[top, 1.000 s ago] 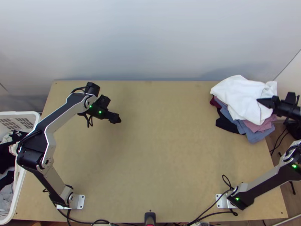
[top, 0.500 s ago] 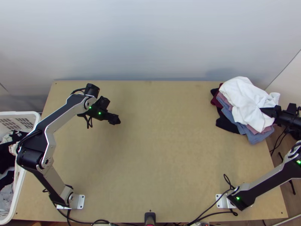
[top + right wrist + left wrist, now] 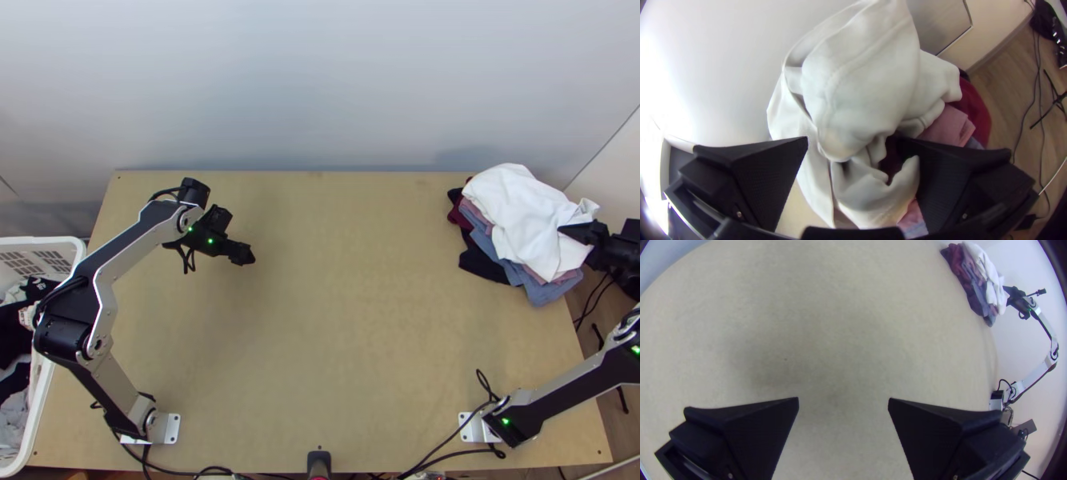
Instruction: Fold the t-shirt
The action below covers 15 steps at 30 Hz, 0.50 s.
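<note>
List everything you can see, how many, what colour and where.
white garment: one, white, rumpled atop the pile
garments beneath: several, dark red, pink, blue-grey, black, far right of table
table: one, light wood, centre
basket: one, white, left of table
clothes: several, dark and light, inside basket
wall: pale grey, behind table
cables: several, black, near edge
arms: two, silver-grey and black, either side
left gripper: one, black, open over table's left part
right gripper: one, black, open at white garment

Bright, diffuse light on the wooden table (image 3: 360,344) in the top view, with soft shadow beside the left arm (image 3: 112,272)! Over in the right wrist view, white glare washes out the wall (image 3: 671,89); both wrist views bow the edges, corners darkening.
</note>
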Tool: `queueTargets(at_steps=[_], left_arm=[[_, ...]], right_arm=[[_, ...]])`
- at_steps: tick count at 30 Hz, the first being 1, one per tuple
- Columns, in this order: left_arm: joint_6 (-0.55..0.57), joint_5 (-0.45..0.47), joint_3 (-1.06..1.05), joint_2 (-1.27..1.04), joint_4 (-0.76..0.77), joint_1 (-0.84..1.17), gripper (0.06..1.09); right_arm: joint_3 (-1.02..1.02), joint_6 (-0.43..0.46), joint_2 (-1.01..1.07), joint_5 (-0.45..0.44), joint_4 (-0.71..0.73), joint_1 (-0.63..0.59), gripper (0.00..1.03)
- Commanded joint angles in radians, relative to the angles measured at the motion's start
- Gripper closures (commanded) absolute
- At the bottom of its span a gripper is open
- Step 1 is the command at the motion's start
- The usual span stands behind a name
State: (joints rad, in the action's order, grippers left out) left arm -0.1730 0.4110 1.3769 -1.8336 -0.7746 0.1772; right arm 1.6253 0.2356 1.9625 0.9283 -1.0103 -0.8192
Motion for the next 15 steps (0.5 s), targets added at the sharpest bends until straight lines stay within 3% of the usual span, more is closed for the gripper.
queueTargets(at_steps=[1, 9, 15], left_arm=[[-0.005, 0.0, -0.004, 0.008, 0.003, -0.002, 0.11], [-0.013, 0.002, -0.032, 0.022, 0.012, -0.007, 0.11], [-0.006, 0.002, -0.041, 0.027, 0.02, 0.002, 0.11]], right_arm=[[0.03, 0.031, -0.063, -0.06, -0.067, -0.028, 0.04], [0.173, 0.06, -0.131, -0.072, -0.22, -0.067, 0.05], [0.289, 0.018, -0.152, -0.072, -0.277, 0.0, 0.1]])
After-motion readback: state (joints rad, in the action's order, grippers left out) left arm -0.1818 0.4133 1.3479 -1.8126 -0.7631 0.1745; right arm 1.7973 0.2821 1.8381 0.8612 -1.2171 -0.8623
